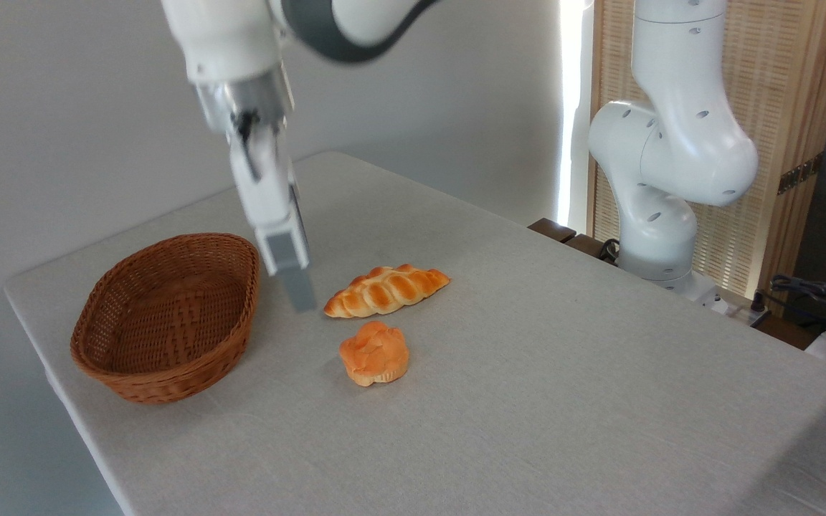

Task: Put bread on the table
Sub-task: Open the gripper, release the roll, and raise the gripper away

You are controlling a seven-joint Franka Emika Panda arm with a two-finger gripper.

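Bread (374, 352): one small round orange-golden bun with a knotted top, lying on the table (563, 373) near its middle, out in the open, touching nothing else.

Loaf (386, 289): one longer braided golden piece, lying on the cloth just behind the bun, apart from it.

Basket (167, 315): one brown woven wicker oval, standing upright on the table's left part, well apart from the bun; nothing shows inside it, only the bare weave of its floor.

Gripper (297, 290): hangs above the cloth between the basket's right rim and the loaf, holding nothing; it is seen edge-on and blurred, so whether the jaws are apart or together cannot be told.

Arm base (660, 186): white, at the table's far right edge.
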